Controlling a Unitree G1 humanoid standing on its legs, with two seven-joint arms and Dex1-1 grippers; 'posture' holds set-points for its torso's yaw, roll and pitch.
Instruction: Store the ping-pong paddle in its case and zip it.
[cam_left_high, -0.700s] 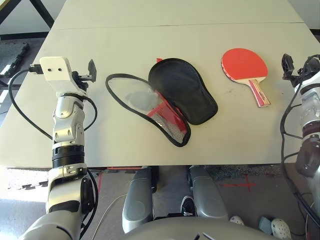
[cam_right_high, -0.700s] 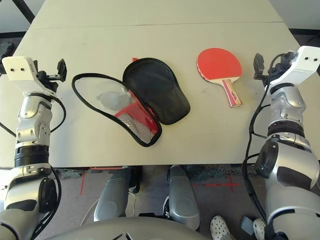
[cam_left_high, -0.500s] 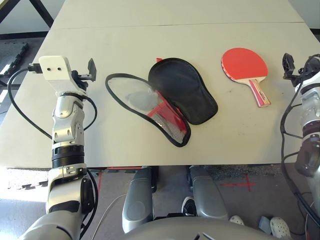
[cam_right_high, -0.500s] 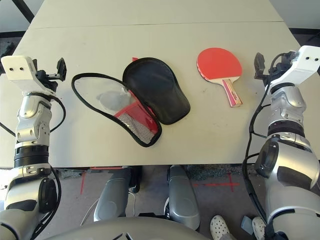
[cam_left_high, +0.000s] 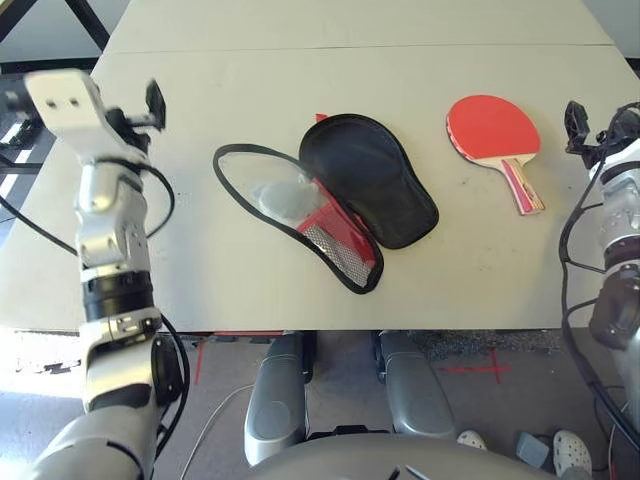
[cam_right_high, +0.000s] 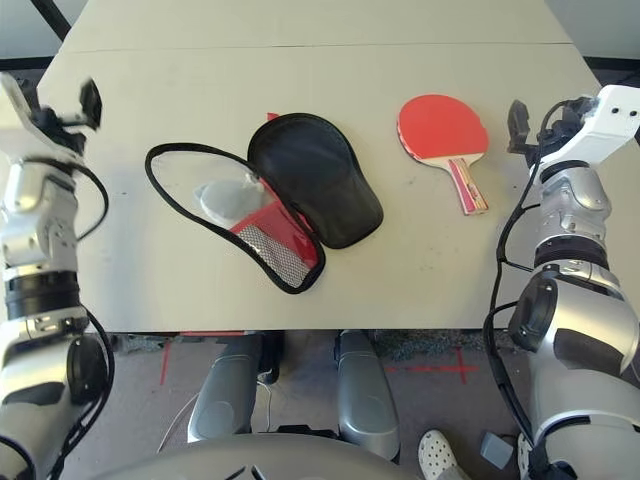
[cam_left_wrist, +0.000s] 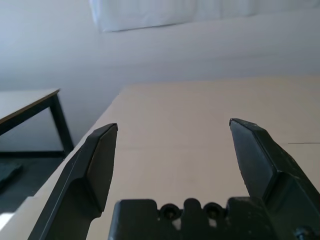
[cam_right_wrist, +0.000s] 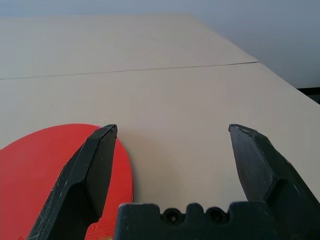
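Observation:
The ping-pong paddle (cam_left_high: 490, 128) lies red face up on the table's right side, its striped handle (cam_left_high: 521, 186) pointing toward me. The case (cam_left_high: 365, 180) lies unzipped at the middle, black lining up. Its other half (cam_left_high: 335, 238) is spread to the left, showing red fabric and black mesh. My left gripper (cam_left_wrist: 172, 145) is open and holds nothing; it is raised over the table's left edge, well left of the case. My right gripper (cam_right_wrist: 172, 145) is open and holds nothing. It hovers just right of the paddle's red face (cam_right_wrist: 45, 170).
A whitish-grey soft bundle (cam_left_high: 278, 196) rests in the case's left half. A seam (cam_left_high: 400, 50) crosses the far part of the table (cam_left_high: 200, 270). The near edge runs just below the case. The right edge is close behind my right gripper (cam_right_high: 518, 122).
My left arm has swung left and away from the case, toward the table's left edge. The right arm, the paddle and the case have stayed put.

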